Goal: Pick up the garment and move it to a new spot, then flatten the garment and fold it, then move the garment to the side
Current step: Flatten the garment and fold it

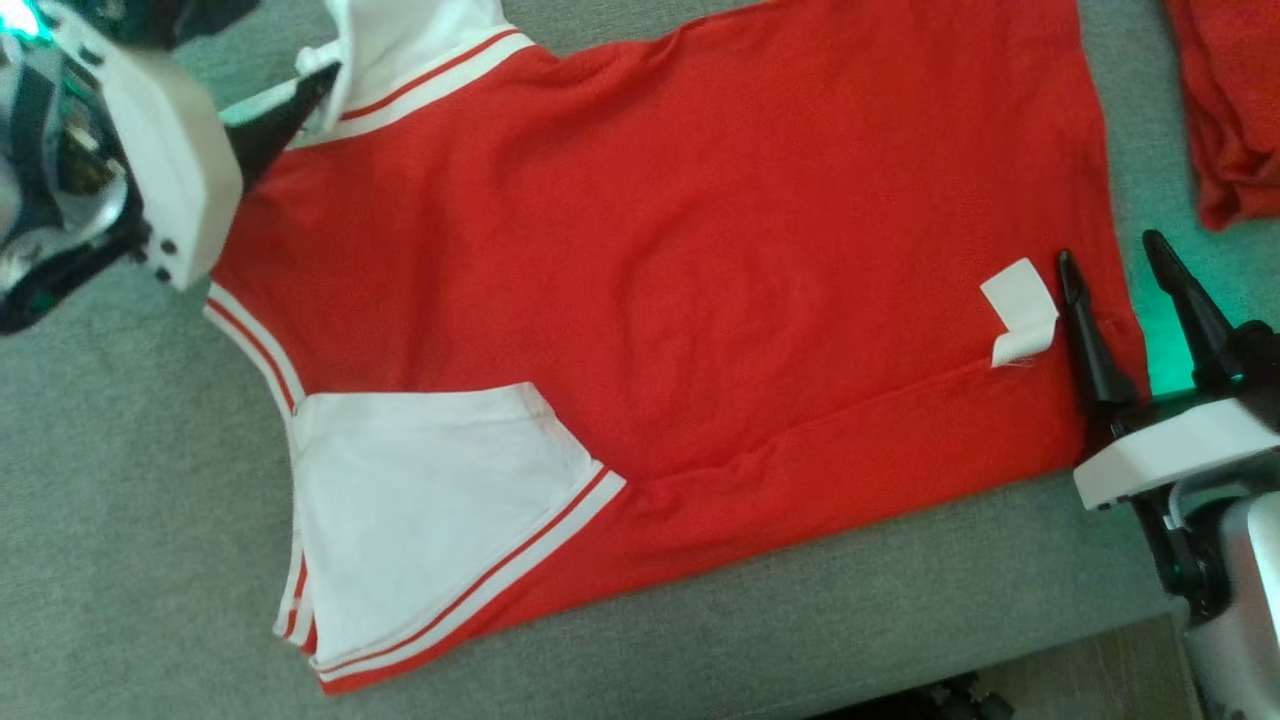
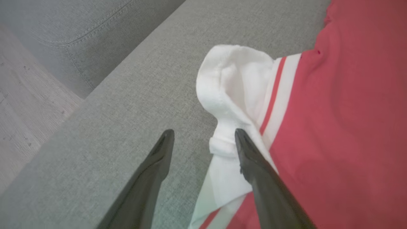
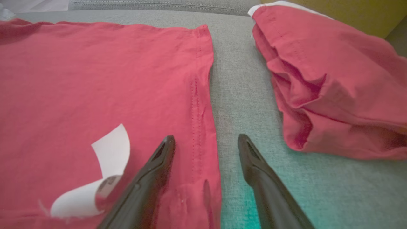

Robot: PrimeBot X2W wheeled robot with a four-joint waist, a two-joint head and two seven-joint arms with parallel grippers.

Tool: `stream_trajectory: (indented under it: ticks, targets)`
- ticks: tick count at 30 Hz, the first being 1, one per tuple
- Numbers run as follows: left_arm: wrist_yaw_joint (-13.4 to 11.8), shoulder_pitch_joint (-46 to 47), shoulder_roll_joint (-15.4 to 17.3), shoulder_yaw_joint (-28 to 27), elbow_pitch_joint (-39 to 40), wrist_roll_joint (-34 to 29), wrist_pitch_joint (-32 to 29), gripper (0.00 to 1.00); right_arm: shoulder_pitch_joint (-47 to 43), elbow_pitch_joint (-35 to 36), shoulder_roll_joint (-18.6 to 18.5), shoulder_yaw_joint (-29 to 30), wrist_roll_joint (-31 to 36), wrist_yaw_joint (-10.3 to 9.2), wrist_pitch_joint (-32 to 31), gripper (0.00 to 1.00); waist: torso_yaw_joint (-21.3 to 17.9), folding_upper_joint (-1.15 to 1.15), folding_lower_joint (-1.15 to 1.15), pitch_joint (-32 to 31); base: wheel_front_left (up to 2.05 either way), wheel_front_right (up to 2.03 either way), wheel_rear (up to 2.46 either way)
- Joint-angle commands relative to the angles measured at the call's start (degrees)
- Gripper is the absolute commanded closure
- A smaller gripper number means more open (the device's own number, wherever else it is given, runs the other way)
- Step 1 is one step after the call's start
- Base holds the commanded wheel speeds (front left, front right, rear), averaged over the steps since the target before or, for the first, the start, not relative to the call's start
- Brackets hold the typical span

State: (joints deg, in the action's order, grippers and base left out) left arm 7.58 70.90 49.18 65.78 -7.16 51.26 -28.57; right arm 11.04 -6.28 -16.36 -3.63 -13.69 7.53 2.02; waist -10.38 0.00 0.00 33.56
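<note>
The garment [image 1: 700, 270] is a red shirt with white sleeves and red-and-white striped trim, spread flat on the grey cushion [image 1: 120, 520]. My left gripper [image 1: 300, 95] is open at the upper left. In the left wrist view its fingers straddle the edge of a bunched white sleeve [image 2: 232, 82], one finger over the sleeve and the other over bare cushion. My right gripper [image 1: 1108, 250] is open at the garment's hem on the right. One finger sits over the red cloth beside a curled white label [image 3: 101, 171], the other over the cushion [image 3: 248, 95].
A second, crumpled red garment [image 1: 1230, 110] lies on the cushion to the right of the hem, close to my right gripper [image 3: 206, 137]. The cushion's front edge runs along the bottom right, with wooden floor [image 2: 25, 95] beyond it.
</note>
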Motion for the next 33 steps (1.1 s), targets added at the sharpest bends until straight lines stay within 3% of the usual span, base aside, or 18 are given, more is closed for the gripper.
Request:
stream_trajectory:
  ticks: [1, 12, 19, 21, 22, 24, 25, 26, 33]
  targets:
    - [-0.1, 1.1, 2.3, -2.6, 1.9, -0.8, 0.9, 0.0, -0.6, 1.3, -0.6, -0.8, -0.2, -0.04, 0.6, 0.0, 0.2, 0.0, 0.0, 0.1, 0.0, 0.0, 0.0]
    - [-0.5, -0.2, 1.8, -2.0, 5.8, -0.3, 2.1, 0.0, 0.0, 0.9, -0.5, -1.0, -0.2, -0.04, 0.9, 0.0, 0.2, 0.0, 0.0, 0.7, 0.0, 0.0, 0.0]
    - [-1.6, -0.6, 2.2, -1.2, 4.6, -0.2, -0.1, 0.0, 0.5, 0.4, 0.0, -1.3, -0.2, -0.04, 1.4, 0.0, -0.3, 0.0, 0.0, 0.8, 0.0, 0.0, 0.0]
    - [-2.2, -0.6, 2.5, -1.0, 4.5, 0.2, -1.4, 0.32, 0.5, 0.2, 0.1, -1.3, -0.1, -0.04, 1.6, 0.0, -0.4, 0.0, 0.0, 0.7, 0.0, 0.0, 0.0]
    - [-2.7, -0.6, 2.6, -1.0, 4.4, 0.3, -1.8, 0.56, 0.5, 0.1, 0.1, -1.3, -0.1, -0.04, 1.6, 0.0, -0.4, 0.0, 0.0, 0.7, 0.0, 0.0, 0.0]
    - [-3.4, -0.6, 2.8, -1.1, 4.5, 0.5, -2.4, 0.76, 0.5, 0.0, 0.1, -1.2, -0.1, -0.04, 1.7, 0.0, -0.4, 0.0, 0.0, 0.6, 0.0, 0.0, 0.0]
    - [-3.7, -0.6, 2.9, -1.1, 4.6, 0.5, -2.6, 0.92, 0.5, -0.1, 0.1, -1.2, -0.1, -0.04, 1.8, 0.0, -0.4, 0.0, 0.0, 0.5, 0.0, 0.0, 0.0]
    - [-3.9, -0.5, 3.0, -1.2, 4.8, 0.4, -2.6, 1.0, 0.6, -0.2, 0.1, -1.1, -0.1, -0.04, 1.9, 0.0, -0.3, 0.0, 0.0, 0.4, 0.0, 0.0, 0.0]
    - [-4.0, 0.8, 3.0, -2.2, 5.8, -0.9, -0.2, 1.0, 2.4, 1.0, -1.0, -1.4, -0.5, -0.04, 1.3, 0.0, 0.5, 0.0, 0.0, -0.5, 0.0, 0.0, 0.0]
